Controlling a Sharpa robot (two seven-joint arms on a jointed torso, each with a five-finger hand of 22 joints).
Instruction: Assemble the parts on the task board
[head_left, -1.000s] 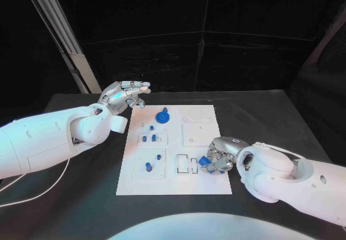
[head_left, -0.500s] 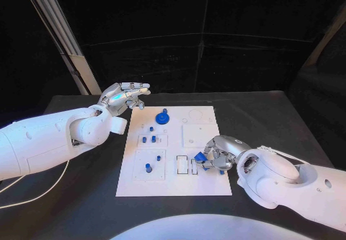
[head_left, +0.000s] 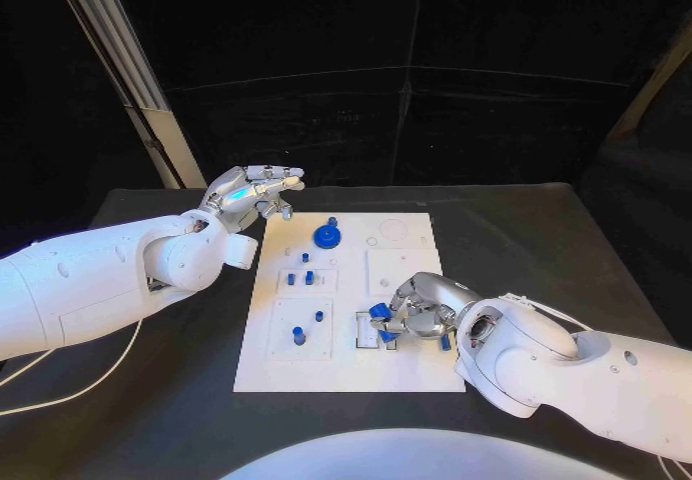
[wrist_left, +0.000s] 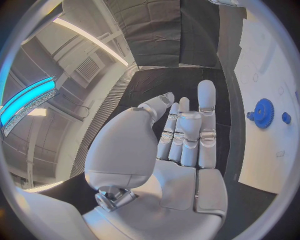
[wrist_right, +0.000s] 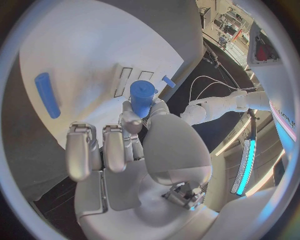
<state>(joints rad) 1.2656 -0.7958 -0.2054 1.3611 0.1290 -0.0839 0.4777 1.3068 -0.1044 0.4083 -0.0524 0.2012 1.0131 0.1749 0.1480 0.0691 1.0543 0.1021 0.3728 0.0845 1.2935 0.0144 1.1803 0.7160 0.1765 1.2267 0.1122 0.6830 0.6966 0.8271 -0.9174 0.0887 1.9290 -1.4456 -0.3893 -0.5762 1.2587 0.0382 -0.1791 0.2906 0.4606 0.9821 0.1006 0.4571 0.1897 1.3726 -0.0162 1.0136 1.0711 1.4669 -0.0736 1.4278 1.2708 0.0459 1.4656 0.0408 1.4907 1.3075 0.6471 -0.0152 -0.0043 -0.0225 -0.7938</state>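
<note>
right wrist view: right hand (wrist_right: 134, 150) pinches blue part (wrist_right: 142, 98), seemingly over board slots.

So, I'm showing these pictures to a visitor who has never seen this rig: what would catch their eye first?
Probably the right robot hand pinching a small blue part just over the rectangular slots near the front of the white task board. Next, the blue gear standing near the board's far end. The left robot hand is raised beyond the board's far left corner, holding nothing.
</note>
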